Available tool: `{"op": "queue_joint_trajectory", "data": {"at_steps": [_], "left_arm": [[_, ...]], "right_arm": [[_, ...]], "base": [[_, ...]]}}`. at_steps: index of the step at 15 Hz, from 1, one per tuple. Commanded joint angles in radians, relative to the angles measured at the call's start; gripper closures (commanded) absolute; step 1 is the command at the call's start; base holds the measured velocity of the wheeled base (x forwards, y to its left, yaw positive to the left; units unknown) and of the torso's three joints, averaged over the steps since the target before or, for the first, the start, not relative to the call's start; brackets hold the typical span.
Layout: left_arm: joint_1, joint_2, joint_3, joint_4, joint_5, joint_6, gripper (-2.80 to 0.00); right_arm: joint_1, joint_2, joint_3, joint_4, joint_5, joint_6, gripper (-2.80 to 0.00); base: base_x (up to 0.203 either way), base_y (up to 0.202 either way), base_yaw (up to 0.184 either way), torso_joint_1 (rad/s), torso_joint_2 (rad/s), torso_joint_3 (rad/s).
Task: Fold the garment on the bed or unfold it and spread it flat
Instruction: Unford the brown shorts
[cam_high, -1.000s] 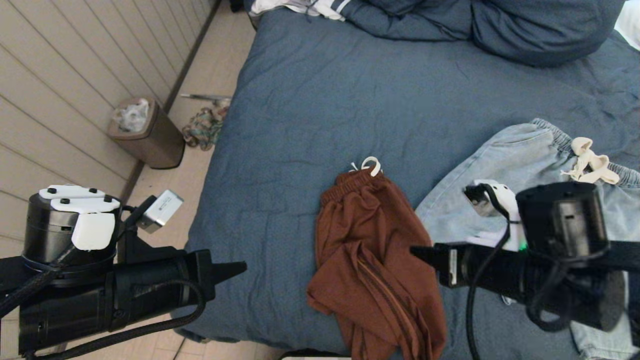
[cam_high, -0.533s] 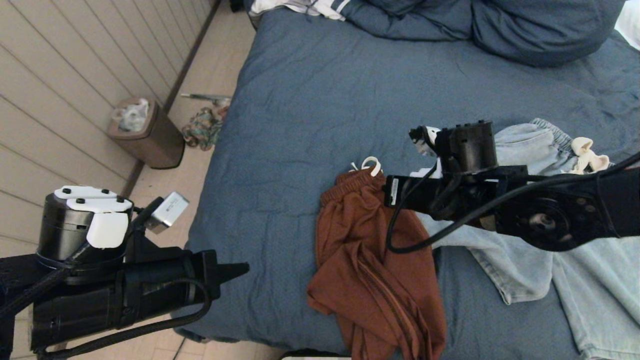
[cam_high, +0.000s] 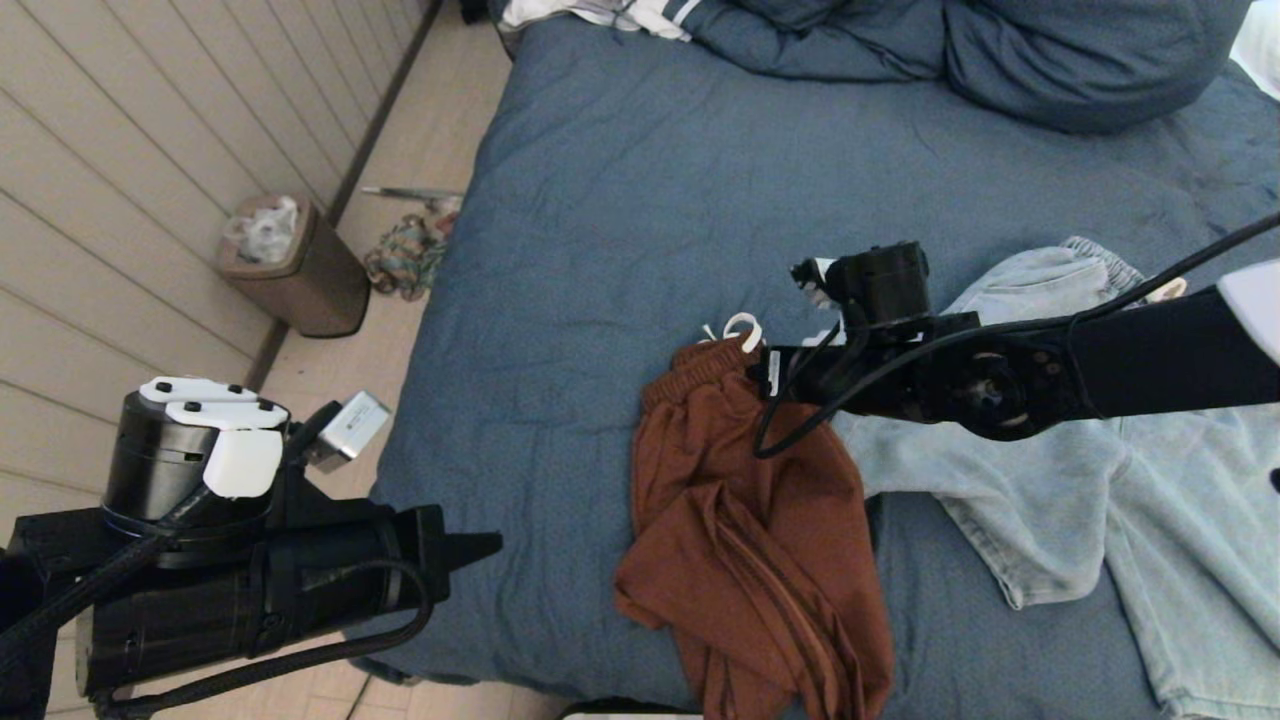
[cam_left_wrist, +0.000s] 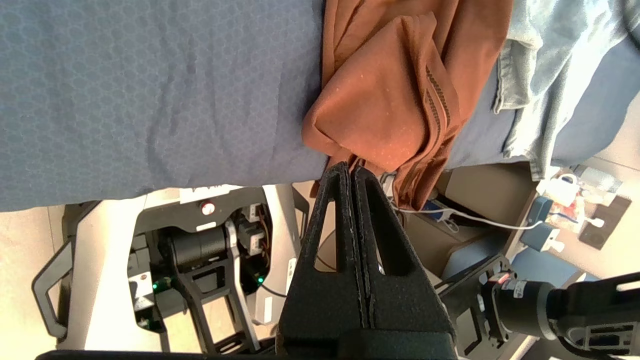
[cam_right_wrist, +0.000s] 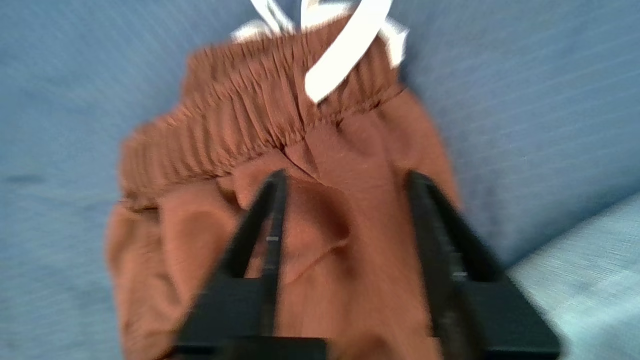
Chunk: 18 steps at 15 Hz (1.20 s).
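Note:
A rust-brown garment (cam_high: 740, 500) with an elastic waistband and a white drawstring (cam_high: 742, 325) lies crumpled on the slate-blue bed (cam_high: 620, 200), its lower end hanging over the near edge. My right gripper (cam_high: 762, 372) hovers over its waistband end. In the right wrist view that gripper (cam_right_wrist: 345, 175) is open, its fingers straddling brown garment (cam_right_wrist: 325, 150) just below the drawstring (cam_right_wrist: 345, 55). My left gripper (cam_high: 490, 543) is shut on nothing, off the bed's near left corner. In the left wrist view its tips (cam_left_wrist: 351, 170) sit just short of the garment's (cam_left_wrist: 390, 110) hanging fold.
Light-blue jeans (cam_high: 1100, 480) are spread on the bed right of the brown garment, partly under my right arm. A bunched blue duvet (cam_high: 1000, 50) lies at the far end. On the floor to the left stands a brown waste bin (cam_high: 300, 265).
My right arm has swung from above the jeans forward and to the left, ending over the brown garment's waistband. The left arm has only shifted slightly.

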Motion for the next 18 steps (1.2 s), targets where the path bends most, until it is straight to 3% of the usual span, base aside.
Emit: {"op": "queue_joint_trajectory", "data": {"at_steps": [1,6,9,13,18], "left_arm": [[0.000,0.001,0.002,-0.002,-0.001,-0.004,0.00],[0.000,0.006,0.000,-0.001,-0.002,-0.004,0.00],[0.000,0.110,-0.044,-0.002,-0.003,-0.003,0.00],[-0.002,0.285,-0.246,0.025,0.000,0.011,0.00],[-0.055,0.490,-0.485,0.076,0.001,0.017,0.00]], "right_arm": [[0.000,0.063,-0.016,-0.003,0.002,0.004,-2.80],[0.016,0.040,-0.028,-0.013,-0.006,0.012,-2.80],[0.025,-0.049,-0.014,-0.038,-0.018,0.013,-2.80],[0.010,-0.095,-0.036,-0.037,-0.025,0.002,-2.80],[0.006,-0.107,-0.039,-0.031,-0.025,0.000,-2.80]], "base": [[0.000,0.000,0.000,0.000,0.00,0.000],[0.000,0.000,0.000,0.000,0.00,0.000],[0.000,0.000,0.000,0.000,0.00,0.000],[0.000,0.000,0.000,0.000,0.00,0.000],[0.000,0.000,0.000,0.000,0.00,0.000]]}}
